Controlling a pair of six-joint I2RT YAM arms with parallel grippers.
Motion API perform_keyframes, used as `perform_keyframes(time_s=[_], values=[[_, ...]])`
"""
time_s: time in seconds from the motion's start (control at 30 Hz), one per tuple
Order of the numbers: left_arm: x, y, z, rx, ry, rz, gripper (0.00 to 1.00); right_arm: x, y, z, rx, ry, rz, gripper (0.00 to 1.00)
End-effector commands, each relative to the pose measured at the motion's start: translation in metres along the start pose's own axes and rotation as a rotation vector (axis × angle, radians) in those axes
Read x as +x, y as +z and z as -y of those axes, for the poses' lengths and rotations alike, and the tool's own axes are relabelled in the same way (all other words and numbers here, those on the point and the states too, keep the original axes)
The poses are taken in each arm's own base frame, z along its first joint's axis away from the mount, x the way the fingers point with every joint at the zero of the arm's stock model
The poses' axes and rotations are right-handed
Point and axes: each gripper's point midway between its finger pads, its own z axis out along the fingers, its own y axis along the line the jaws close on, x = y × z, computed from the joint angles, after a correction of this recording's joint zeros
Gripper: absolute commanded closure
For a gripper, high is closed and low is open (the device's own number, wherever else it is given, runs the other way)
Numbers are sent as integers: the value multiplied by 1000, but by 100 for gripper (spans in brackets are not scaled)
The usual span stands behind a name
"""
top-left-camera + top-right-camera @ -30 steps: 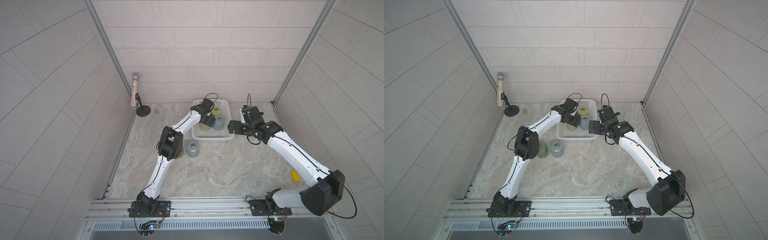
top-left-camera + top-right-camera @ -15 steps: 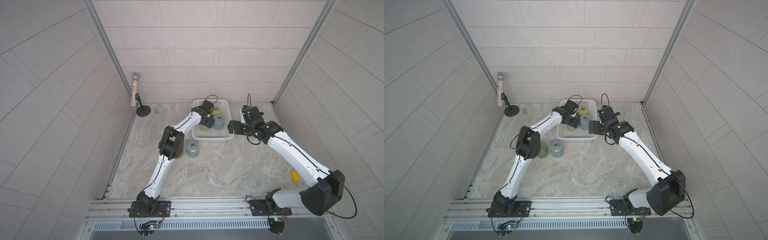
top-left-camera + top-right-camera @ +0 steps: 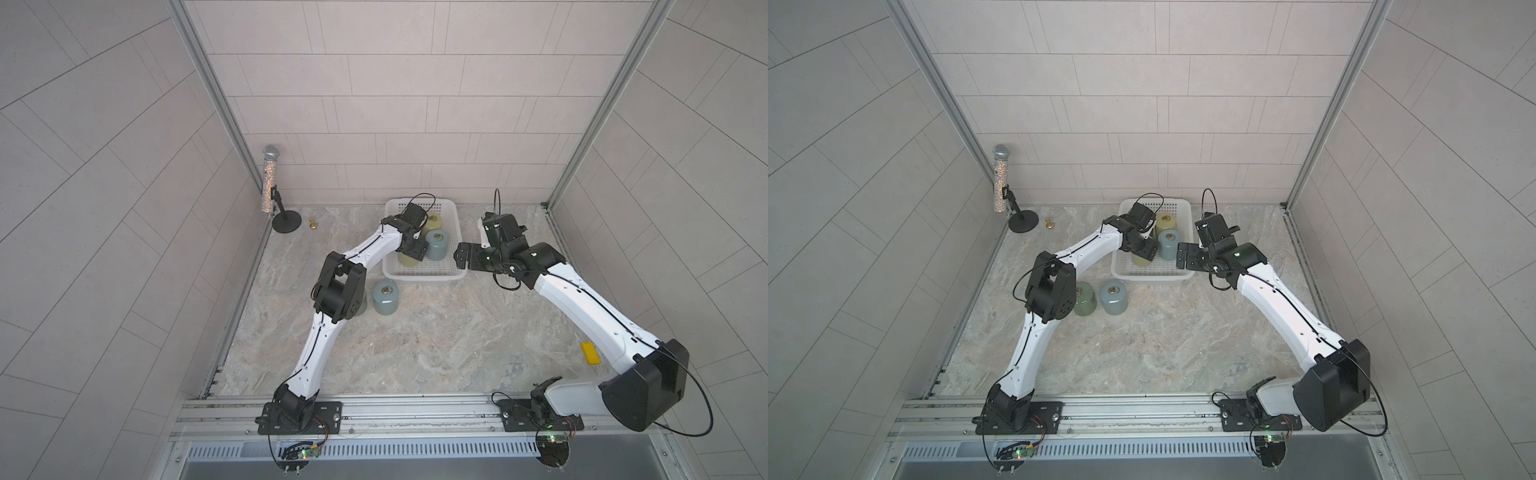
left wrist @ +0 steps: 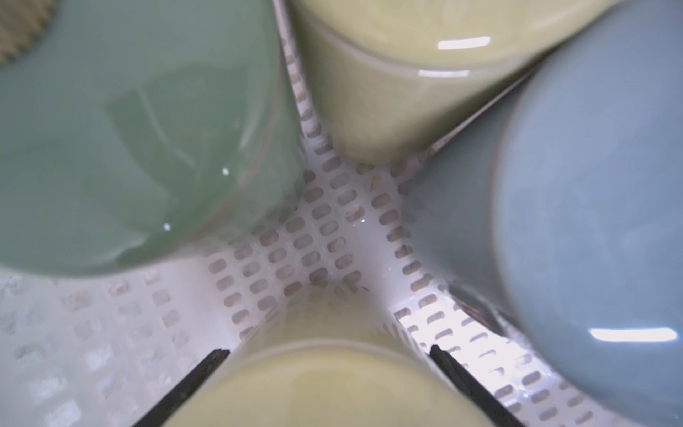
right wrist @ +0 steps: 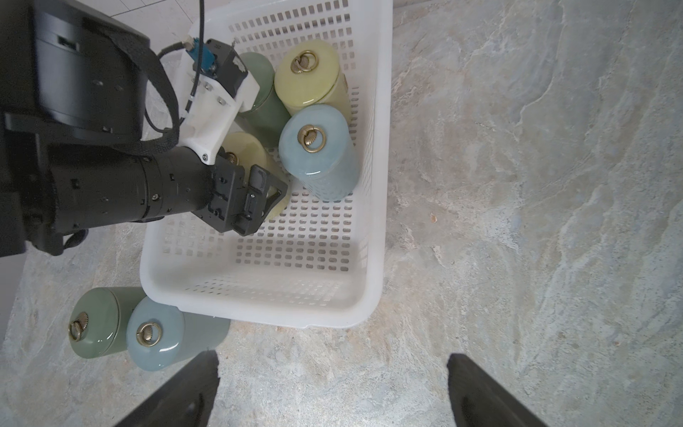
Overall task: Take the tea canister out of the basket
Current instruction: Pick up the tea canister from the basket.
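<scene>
The left gripper (image 4: 327, 355) presses its jaws to either side of the nearer yellow canister (image 4: 325, 392), which sits low inside the basket (image 5: 377, 185). The right gripper (image 5: 332, 360) hangs wide and empty over the table just outside. The glaze looks slippery, and the blue canister (image 5: 318, 155) crowds close enough that a tilted lift could knock it or drag the basket. The pads' contact is cut off and blurred, so the hold's firmness is unclear.

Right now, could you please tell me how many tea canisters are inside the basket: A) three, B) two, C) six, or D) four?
D: the right wrist view shows the basket holding a green canister, a blue canister, a yellow canister and a second yellow canister.
</scene>
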Motion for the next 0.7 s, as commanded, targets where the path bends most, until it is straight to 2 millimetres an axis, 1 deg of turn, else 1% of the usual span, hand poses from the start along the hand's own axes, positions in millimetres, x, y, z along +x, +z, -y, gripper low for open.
perform_keyframes(time_s=[0.0, 0.23, 0.47, 0.67], values=[[-16, -49, -15, -28, -46, 62, 22, 2, -5, 2, -9, 9, 9, 0], [-19, -78, -16, -27, -67, 96, 22, 7, -8, 3, -17, 5, 8, 0], [-20, -99, -13, -18, -78, 116, 22, 13, -11, 2, -30, 8, 7, 0], [-24, -128, -7, -3, -103, 159, 22, 21, -11, 3, -32, -7, -6, 0]])
